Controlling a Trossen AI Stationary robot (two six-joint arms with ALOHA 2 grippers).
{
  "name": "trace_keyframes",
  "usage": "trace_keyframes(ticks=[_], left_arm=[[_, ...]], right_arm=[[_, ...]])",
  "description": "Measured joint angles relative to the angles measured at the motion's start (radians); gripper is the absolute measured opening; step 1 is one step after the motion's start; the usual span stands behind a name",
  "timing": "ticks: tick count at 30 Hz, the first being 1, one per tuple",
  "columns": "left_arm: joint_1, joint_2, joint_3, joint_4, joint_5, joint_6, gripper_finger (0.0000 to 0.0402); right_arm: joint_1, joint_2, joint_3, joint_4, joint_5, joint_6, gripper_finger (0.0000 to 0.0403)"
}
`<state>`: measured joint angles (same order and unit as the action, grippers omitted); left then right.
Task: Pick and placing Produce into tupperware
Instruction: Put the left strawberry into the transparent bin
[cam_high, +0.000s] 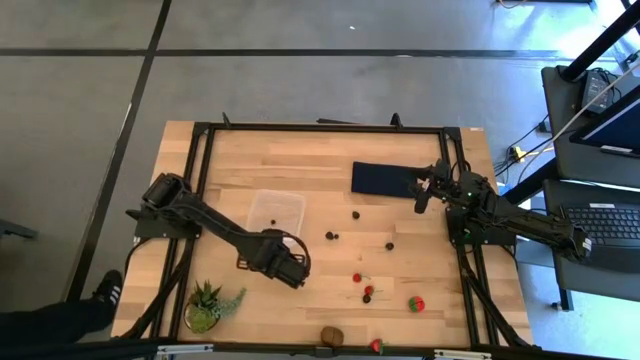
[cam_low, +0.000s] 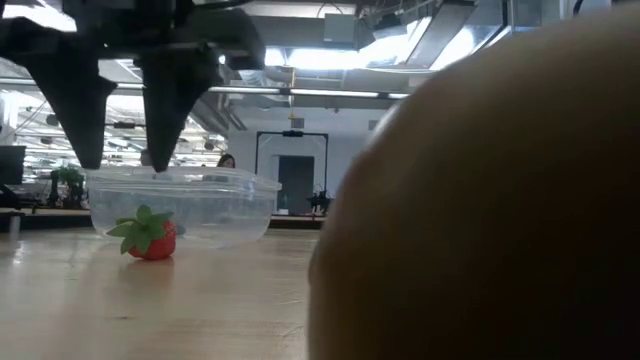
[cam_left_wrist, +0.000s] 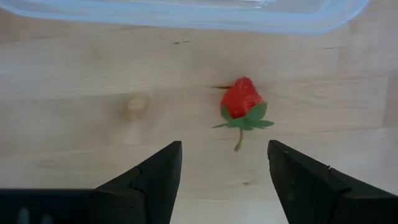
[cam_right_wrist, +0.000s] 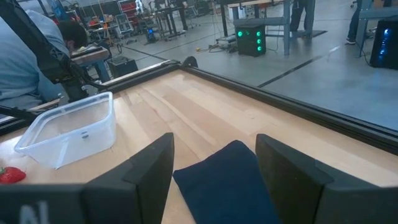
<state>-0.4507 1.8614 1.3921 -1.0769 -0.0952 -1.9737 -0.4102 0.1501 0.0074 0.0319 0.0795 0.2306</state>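
A red strawberry with a green top (cam_left_wrist: 242, 99) lies on the wooden table just in front of the clear tupperware's near wall (cam_left_wrist: 186, 15); both also show in the low view, the strawberry (cam_low: 150, 236) and the tupperware (cam_low: 185, 205). My left gripper (cam_left_wrist: 224, 146) is open and empty, pointing down a little above the strawberry, its fingers (cam_low: 165, 100) hanging over it. In the high view the left gripper (cam_high: 280, 258) hides the strawberry, beside the tupperware (cam_high: 276, 212). My right gripper (cam_right_wrist: 214, 140) is open and empty above the dark blue rectangle (cam_high: 382, 178) at the far right.
Loose produce lies right of my left gripper: dark berries (cam_high: 357, 214) (cam_high: 330, 236) (cam_high: 390, 245), strawberries (cam_high: 357, 277) (cam_high: 416, 303) (cam_high: 376, 345), and a brown kiwi (cam_high: 331, 335) at the near edge, which fills the low view's right side (cam_low: 480, 200). A spiky potted plant (cam_high: 208, 305) stands near left.
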Motion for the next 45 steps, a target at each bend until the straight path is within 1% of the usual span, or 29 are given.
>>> trace_keyframes(ticks=[5, 16, 19, 27, 32, 39, 45], left_arm=[[0.015, 0.0, -0.046, 0.07, -0.031, 0.015, 0.0222], [0.056, 0.007, -0.051, 0.089, -0.044, 0.07, 0.0224], [0.056, 0.017, -0.051, 0.109, -0.036, 0.078, 0.0222], [0.056, 0.099, -0.051, 0.131, 0.055, 0.104, 0.0227], [0.063, 0.13, -0.051, 0.158, 0.061, 0.128, 0.0222], [0.079, 0.129, -0.051, 0.152, 0.061, 0.18, 0.0227], [0.091, 0.129, -0.051, 0.155, 0.061, 0.205, 0.0223]], right_arm=[[0.0, 0.0, 0.0, 0.0, -0.002, -0.001, 0.0228], [0.0, 0.0, 0.0, 0.0, -0.003, -0.003, 0.0228], [0.0, 0.0, 0.0, -0.001, -0.003, -0.003, 0.0228], [0.001, 0.004, 0.0, 0.0, -0.003, -0.003, 0.0228], [0.001, 0.009, 0.0, -0.003, -0.003, -0.003, 0.0228], [0.002, 0.014, 0.0, -0.001, -0.003, -0.003, 0.0228], [0.002, 0.014, 0.0, -0.001, -0.003, -0.003, 0.0228]])
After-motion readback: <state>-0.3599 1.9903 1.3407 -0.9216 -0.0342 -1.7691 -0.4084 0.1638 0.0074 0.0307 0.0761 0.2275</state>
